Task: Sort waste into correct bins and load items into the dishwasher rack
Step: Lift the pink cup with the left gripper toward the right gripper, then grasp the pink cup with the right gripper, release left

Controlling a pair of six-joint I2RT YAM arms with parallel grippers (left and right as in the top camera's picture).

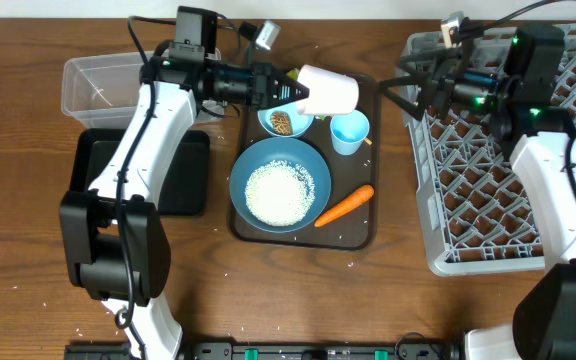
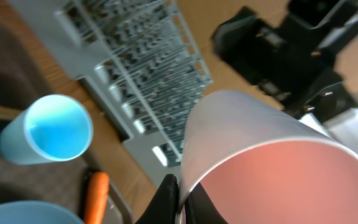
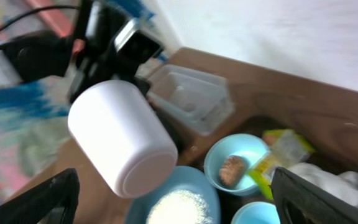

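My left gripper [image 1: 295, 90] is shut on the rim of the white-pink cup [image 1: 328, 90], holding it on its side above the brown tray [image 1: 368, 232]. The cup's pink inside shows at the lower right of the left wrist view [image 2: 278, 180]; its white base shows in the right wrist view [image 3: 120, 140]. On the tray are the large blue bowl [image 1: 251, 165] with rice [image 1: 279, 193], the small bowl [image 1: 268, 123] with a brown lump [image 1: 282, 124], the light-blue cup [image 1: 349, 132] and the carrot [image 1: 344, 206]. My right gripper [image 1: 405, 90] is open at the grey rack's [image 1: 488, 190] left edge. A foil wrapper [image 3: 278, 152] and tissue [image 3: 328, 177] lie on the tray.
The clear tub [image 1: 98, 85] stands at the back left with the black tray [image 1: 183, 170] in front of it. Rice grains lie scattered on the wooden table. The left arm reaches across the black tray.
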